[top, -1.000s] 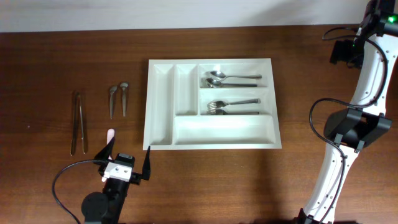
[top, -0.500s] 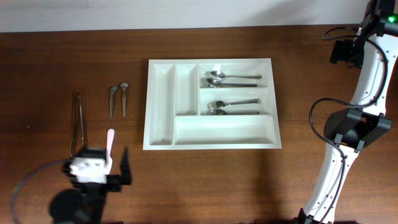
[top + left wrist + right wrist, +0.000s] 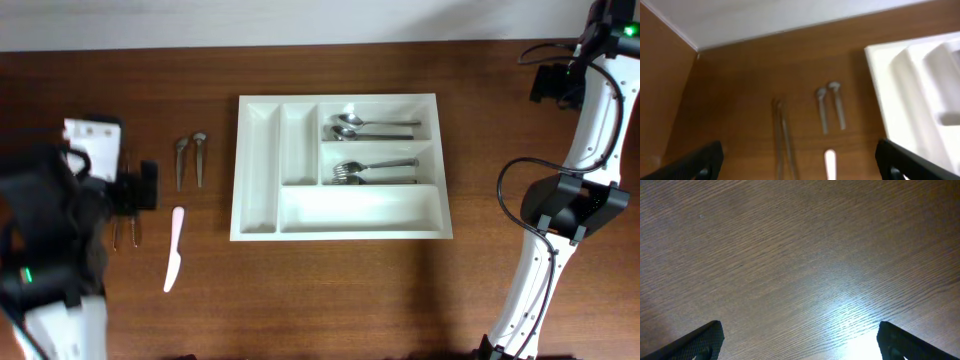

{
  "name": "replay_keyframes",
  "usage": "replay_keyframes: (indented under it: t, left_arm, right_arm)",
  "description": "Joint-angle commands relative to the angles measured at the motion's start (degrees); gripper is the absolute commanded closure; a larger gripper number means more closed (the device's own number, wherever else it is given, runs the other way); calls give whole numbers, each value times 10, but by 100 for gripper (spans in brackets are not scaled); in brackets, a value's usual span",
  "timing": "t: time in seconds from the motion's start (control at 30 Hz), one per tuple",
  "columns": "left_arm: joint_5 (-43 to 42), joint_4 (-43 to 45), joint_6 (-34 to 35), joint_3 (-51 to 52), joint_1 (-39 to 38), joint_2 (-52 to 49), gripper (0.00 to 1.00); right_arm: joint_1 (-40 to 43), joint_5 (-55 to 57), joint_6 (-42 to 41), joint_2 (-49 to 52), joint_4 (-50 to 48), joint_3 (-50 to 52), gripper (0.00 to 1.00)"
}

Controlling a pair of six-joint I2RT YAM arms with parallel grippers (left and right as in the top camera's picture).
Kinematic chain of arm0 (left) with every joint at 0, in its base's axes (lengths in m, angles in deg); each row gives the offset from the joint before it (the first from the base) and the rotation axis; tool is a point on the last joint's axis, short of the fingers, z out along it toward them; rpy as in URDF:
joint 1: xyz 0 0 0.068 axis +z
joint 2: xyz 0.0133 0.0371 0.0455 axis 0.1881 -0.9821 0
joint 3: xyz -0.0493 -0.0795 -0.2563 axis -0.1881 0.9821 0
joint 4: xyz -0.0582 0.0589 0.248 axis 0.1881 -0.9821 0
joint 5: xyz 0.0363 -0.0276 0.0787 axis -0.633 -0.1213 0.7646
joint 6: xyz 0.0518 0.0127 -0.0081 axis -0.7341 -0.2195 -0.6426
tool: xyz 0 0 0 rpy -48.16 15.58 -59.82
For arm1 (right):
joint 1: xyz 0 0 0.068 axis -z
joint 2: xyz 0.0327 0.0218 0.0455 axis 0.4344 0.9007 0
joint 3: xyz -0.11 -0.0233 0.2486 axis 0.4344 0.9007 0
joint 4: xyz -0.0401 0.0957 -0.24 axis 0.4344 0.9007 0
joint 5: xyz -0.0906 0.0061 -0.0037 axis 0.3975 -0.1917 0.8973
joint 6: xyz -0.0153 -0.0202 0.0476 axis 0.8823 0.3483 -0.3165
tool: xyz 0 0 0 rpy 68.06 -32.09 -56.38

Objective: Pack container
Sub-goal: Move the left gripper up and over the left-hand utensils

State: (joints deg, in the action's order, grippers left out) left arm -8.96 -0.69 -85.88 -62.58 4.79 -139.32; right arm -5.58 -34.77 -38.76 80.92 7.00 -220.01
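Tray (image 3: pixel 258 225) is holding spoons (image 3: pixel 362 126) and forks (image 3: pixel 362 172); approx. half packed. Small spoons (image 3: pixel 181 165), tongs (image 3: pixel 782 135), knife (image 3: pixel 173 255) are lying outside, awaiting packing. L gripper (image 3: pixel 800 161) and R gripper (image 3: pixel 800 341) are standing fingers apart, empty

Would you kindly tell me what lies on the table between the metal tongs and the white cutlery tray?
Overhead view: two small spoons side by side and a white knife lie between the tongs and the tray.
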Motion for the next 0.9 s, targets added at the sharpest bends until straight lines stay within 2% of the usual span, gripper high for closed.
replay_keyframes:
  t: [0.0,0.1,0.2,0.53,0.87]
  left_arm:
    - [53,-43,19,-79,38,-97,1]
    - [35,-123,43,-172,86,-205,1]
    - [33,-148,43,-226,113,-289,1]
    - [16,-130,43,-228,123,-451,1]
    - [11,-127,45,-228,122,-537,1]
  right_arm:
    - [0,1,-7,4,0,0,1]
    - [0,1,-7,4,0,0,1]
    - [0,1,-7,4,0,0,1]
    - [0,1,-7,4,0,0,1]
    - [0,1,-7,4,0,0,1]
